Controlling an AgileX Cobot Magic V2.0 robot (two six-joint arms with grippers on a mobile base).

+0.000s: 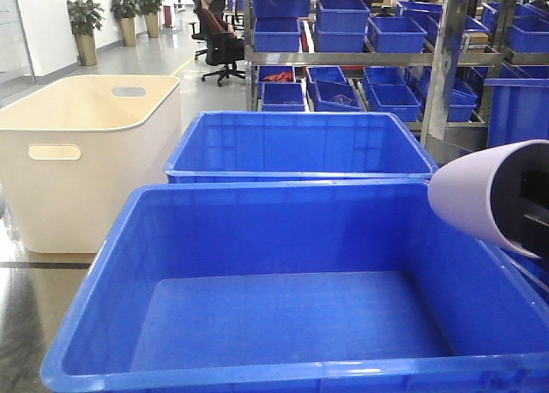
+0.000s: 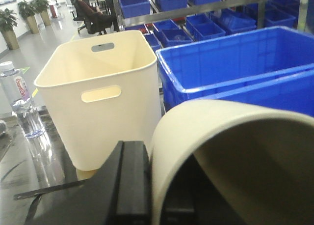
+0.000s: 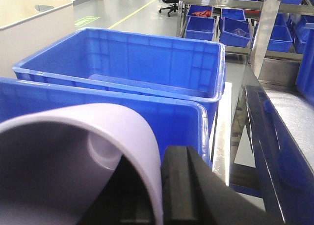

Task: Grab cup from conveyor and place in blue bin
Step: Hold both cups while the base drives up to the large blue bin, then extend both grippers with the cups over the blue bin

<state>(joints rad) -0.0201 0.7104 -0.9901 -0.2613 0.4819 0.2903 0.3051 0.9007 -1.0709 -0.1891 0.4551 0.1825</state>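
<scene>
My right gripper point(image 3: 158, 185) is shut on the wall of a lilac cup point(image 3: 122, 131), one finger point(image 3: 179, 183) outside and the other inside. In the front view this lilac cup point(image 1: 467, 196) lies on its side in the air above the right rear corner of the near blue bin point(image 1: 283, 230). My left gripper point(image 2: 154, 185) is shut on the wall of a cream cup point(image 2: 230, 136), with one finger point(image 2: 130, 181) outside and one inside it. The near blue bin point(image 2: 279, 95) lies just beyond that cup. The conveyor is at the right edge of the right wrist view.
A second blue tub point(image 1: 300, 144) stands behind the near one. A cream tub with handle slots point(image 1: 86, 153) is on the left, with a water bottle point(image 2: 22, 104) beside it. Steel shelves of small blue bins point(image 1: 369, 33) stand behind, and a seated person point(image 1: 214, 28) is far back.
</scene>
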